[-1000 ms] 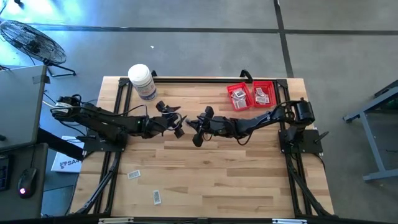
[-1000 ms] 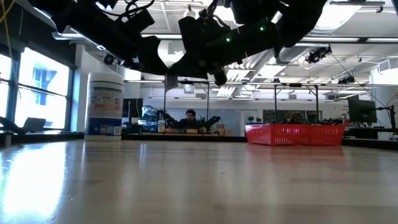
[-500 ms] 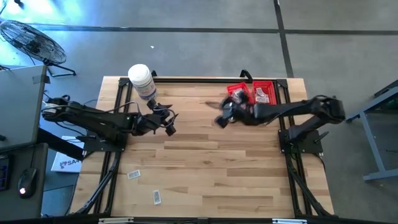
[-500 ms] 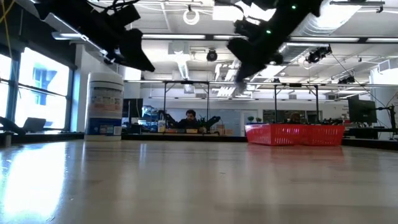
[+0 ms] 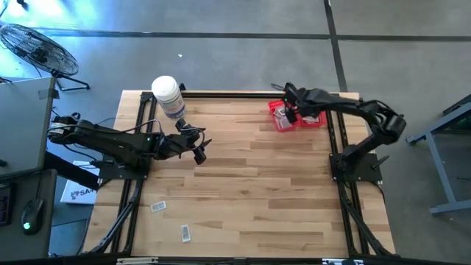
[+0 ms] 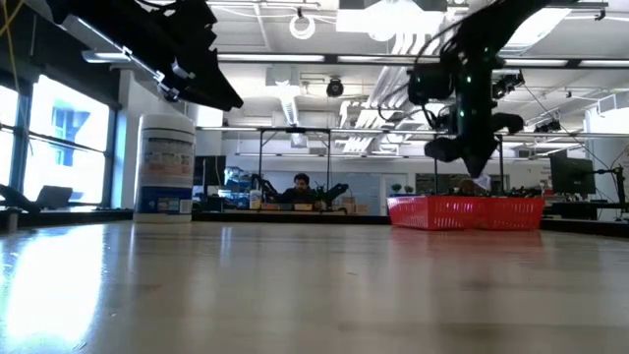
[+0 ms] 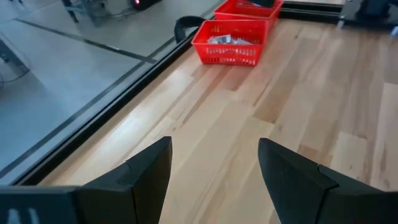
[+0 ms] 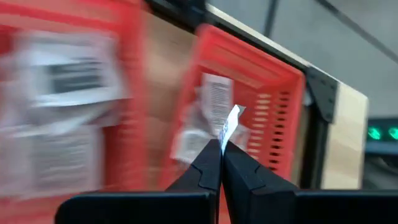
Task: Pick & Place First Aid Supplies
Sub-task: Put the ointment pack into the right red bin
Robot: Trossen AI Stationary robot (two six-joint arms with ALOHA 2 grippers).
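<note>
Right claw [image 8: 221, 146] pinching packet [image 8: 231, 121] above red basket [image 8: 273, 81] rim.

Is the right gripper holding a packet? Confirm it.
Yes. In the right wrist view the right gripper is shut on a small white packet, above a red mesh basket.

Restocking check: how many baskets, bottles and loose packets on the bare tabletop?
Baskets: 2
Bottle: 1
Loose packets: 2
Total: 5
</note>
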